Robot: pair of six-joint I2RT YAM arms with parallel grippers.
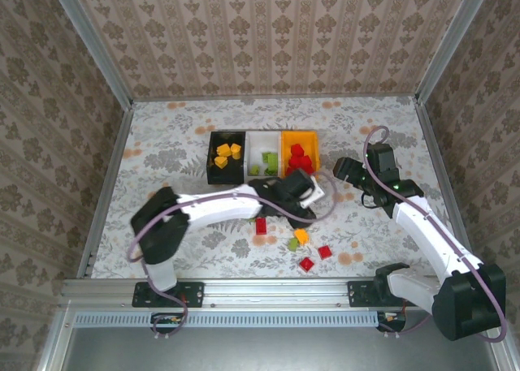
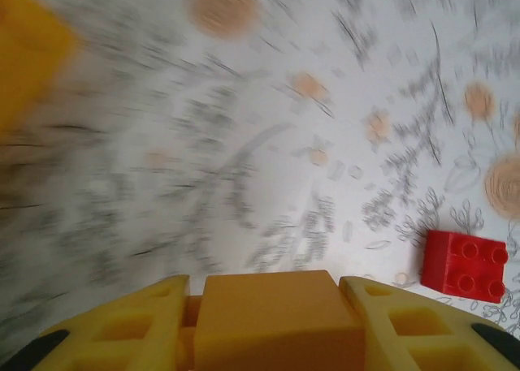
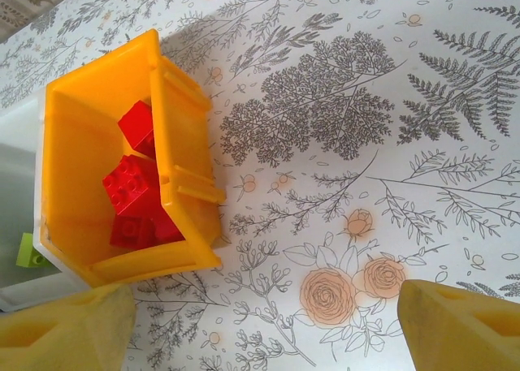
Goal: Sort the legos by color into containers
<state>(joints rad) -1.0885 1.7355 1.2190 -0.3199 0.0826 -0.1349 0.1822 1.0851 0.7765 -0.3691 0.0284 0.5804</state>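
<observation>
My left gripper (image 2: 266, 296) is shut on an orange-yellow lego (image 2: 276, 322), held between its yellow fingers above the table; the view is blurred. In the top view the left gripper (image 1: 307, 194) hovers just in front of the orange bin (image 1: 299, 144). The black bin (image 1: 213, 161) holds orange-yellow legos, the white bin (image 1: 253, 153) green ones, and the orange bin (image 3: 188, 176) red legos (image 3: 128, 184). My right gripper (image 3: 264, 326) is open over bare table right of the orange bin, nothing between its fingers. Loose legos lie near the front: red (image 1: 261, 225), orange (image 1: 301, 235), green (image 1: 292, 243), red (image 1: 324, 252), red (image 1: 306, 264).
The table has a flower-patterned cover and is walled on three sides. A red lego (image 2: 465, 265) lies to the right below my left gripper. A green lego (image 3: 31, 251) sits in the white bin at the left edge of the right wrist view.
</observation>
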